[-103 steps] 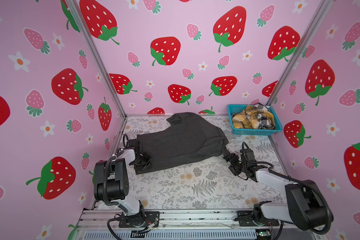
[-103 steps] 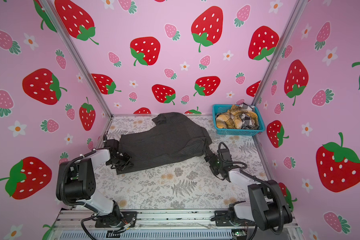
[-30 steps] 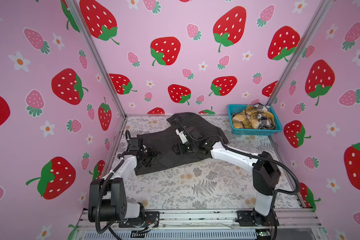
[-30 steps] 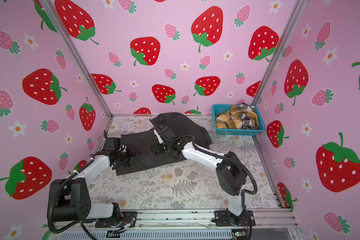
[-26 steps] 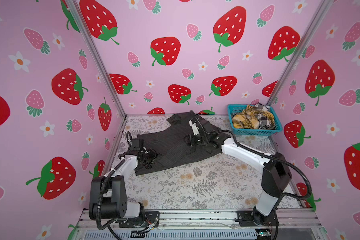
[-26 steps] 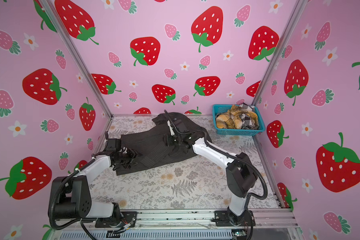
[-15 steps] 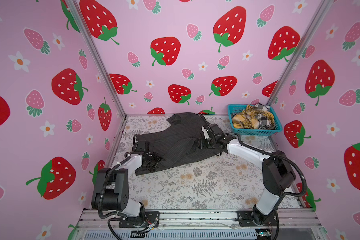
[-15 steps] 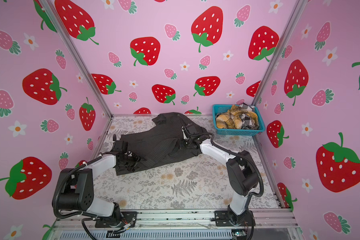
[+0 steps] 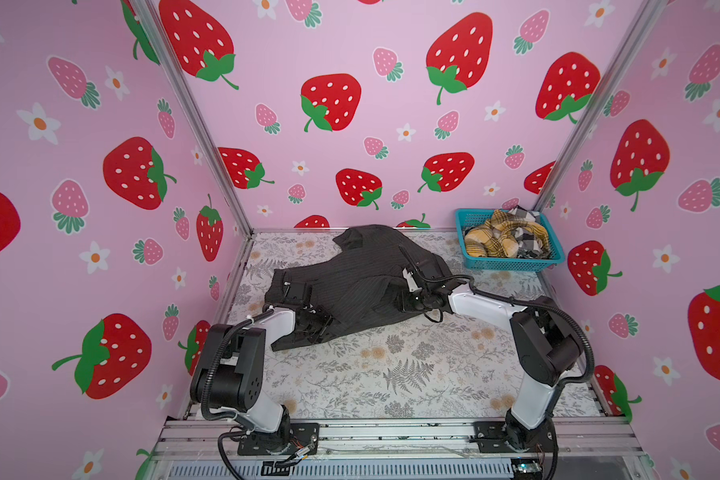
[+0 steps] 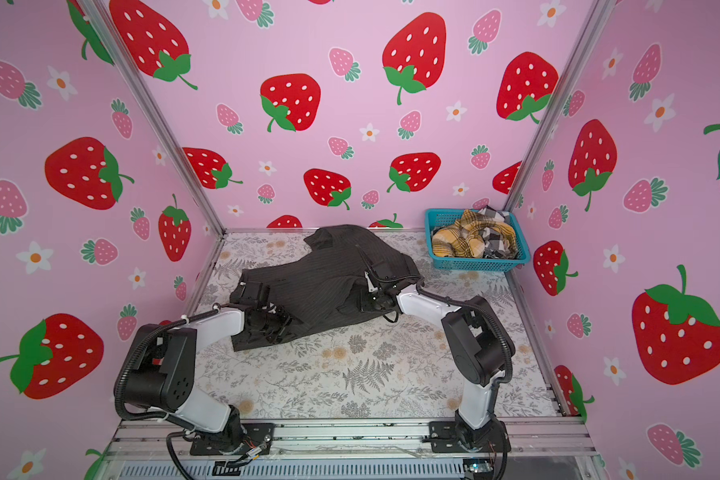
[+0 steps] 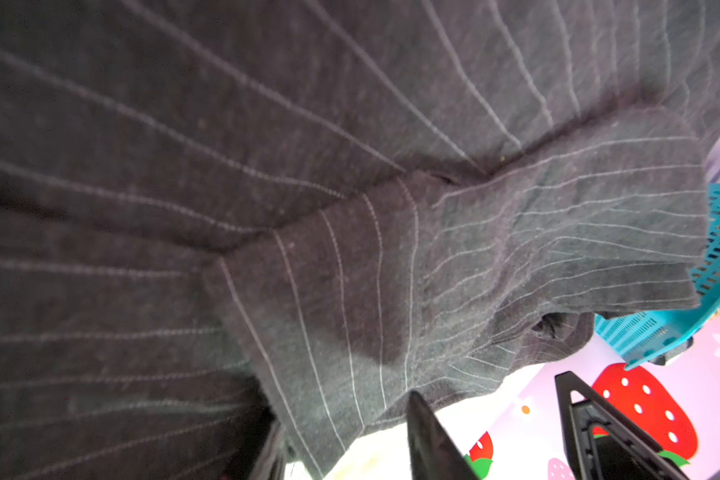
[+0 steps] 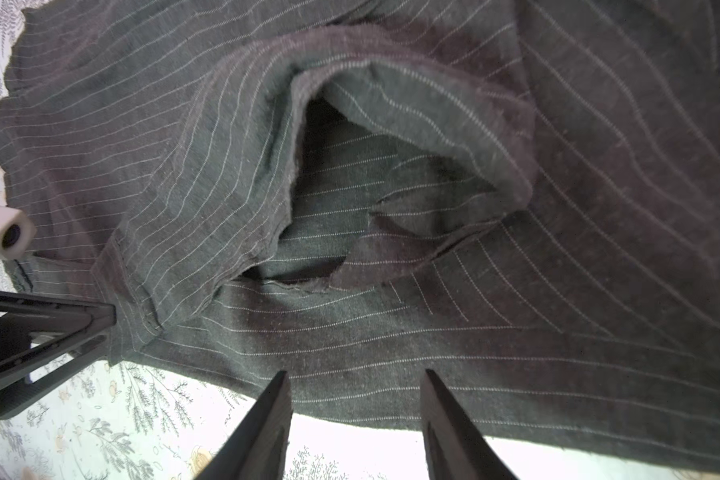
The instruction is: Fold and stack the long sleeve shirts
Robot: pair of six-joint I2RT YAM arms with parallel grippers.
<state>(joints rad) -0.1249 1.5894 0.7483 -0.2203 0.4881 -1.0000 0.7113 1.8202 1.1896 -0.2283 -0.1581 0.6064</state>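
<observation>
The charcoal pinstriped cloth shirt (image 9: 362,274) sprawls over the back-left part of the floral-patterned bench (image 9: 391,374), with one end close to the back wall (image 9: 371,124). The front half of the bench lies bare.

Both arms reach low and forward. The left pincer (image 9: 321,328) sits at the shirt's front-left hem, its jaws apart with a fold of the shirt between them in the wrist view. The right pincer (image 9: 408,301) is over the shirt's right part, jaws parted at the hem; whether they touch the cloth I cannot tell.

In the back-right corner, the teal plastic mesh basket (image 9: 512,264) holds a bunched mustard-yellow plaid shirt (image 9: 487,245) and a black-and-white check shirt (image 9: 528,243).
</observation>
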